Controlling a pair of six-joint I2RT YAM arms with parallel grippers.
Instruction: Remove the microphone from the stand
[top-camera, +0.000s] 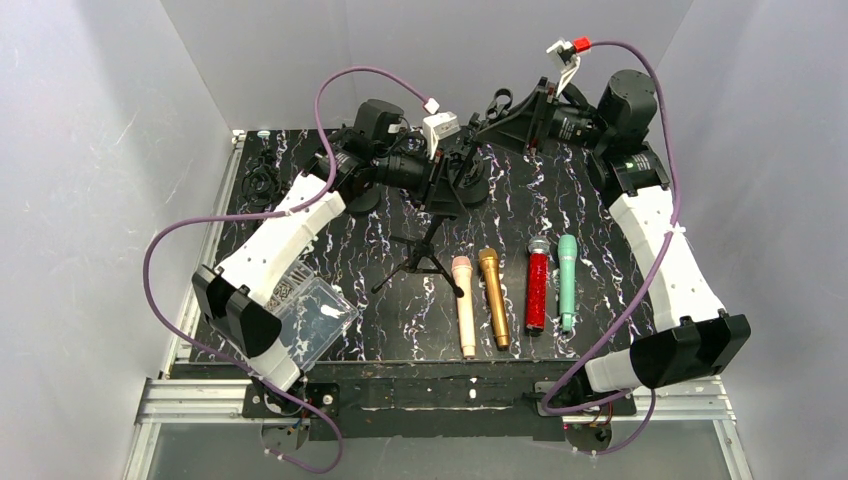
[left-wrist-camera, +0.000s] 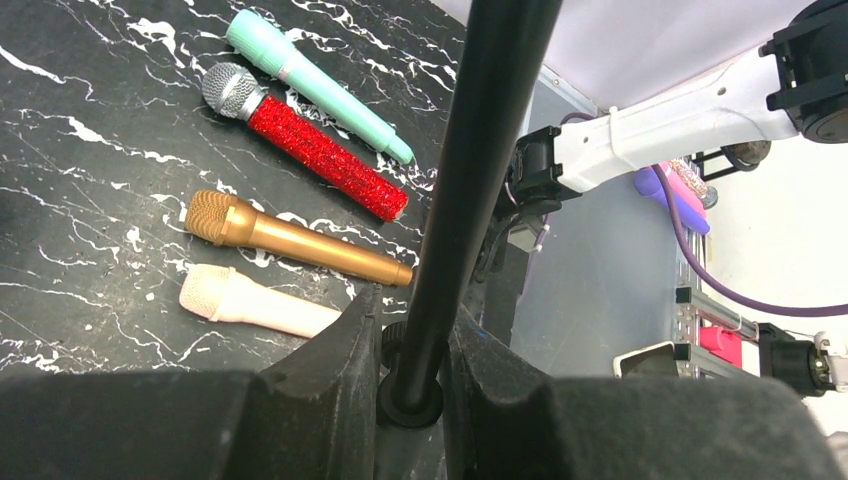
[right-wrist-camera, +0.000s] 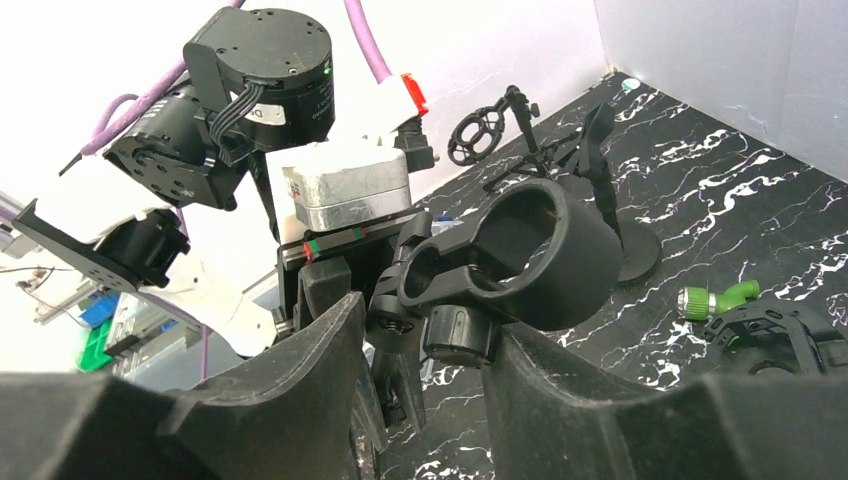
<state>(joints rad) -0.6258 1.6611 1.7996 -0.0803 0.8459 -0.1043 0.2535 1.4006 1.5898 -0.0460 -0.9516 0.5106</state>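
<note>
The black tripod mic stand (top-camera: 425, 262) stands mid-table. My left gripper (top-camera: 440, 187) is shut on its pole (left-wrist-camera: 470, 170), which runs up between my fingers (left-wrist-camera: 415, 350). The stand's black clip holder (right-wrist-camera: 520, 250) is empty. My right gripper (top-camera: 483, 128) is closed on the clip's hinge and knob (right-wrist-camera: 425, 340). A pink microphone (top-camera: 465, 305), a gold one (top-camera: 493, 298), a red glitter one (top-camera: 537, 285) and a teal one (top-camera: 567, 280) lie side by side on the black marble table. They also show in the left wrist view: pink (left-wrist-camera: 250, 300), gold (left-wrist-camera: 300, 240), red (left-wrist-camera: 320, 155), teal (left-wrist-camera: 320, 85).
A clear plastic box (top-camera: 310, 315) sits near the front left by the left arm. A second black stand with a round base (right-wrist-camera: 635, 255) and a ring-shaped holder (right-wrist-camera: 480, 130) stand at the back. A green-tipped part (right-wrist-camera: 715, 298) lies toward the back.
</note>
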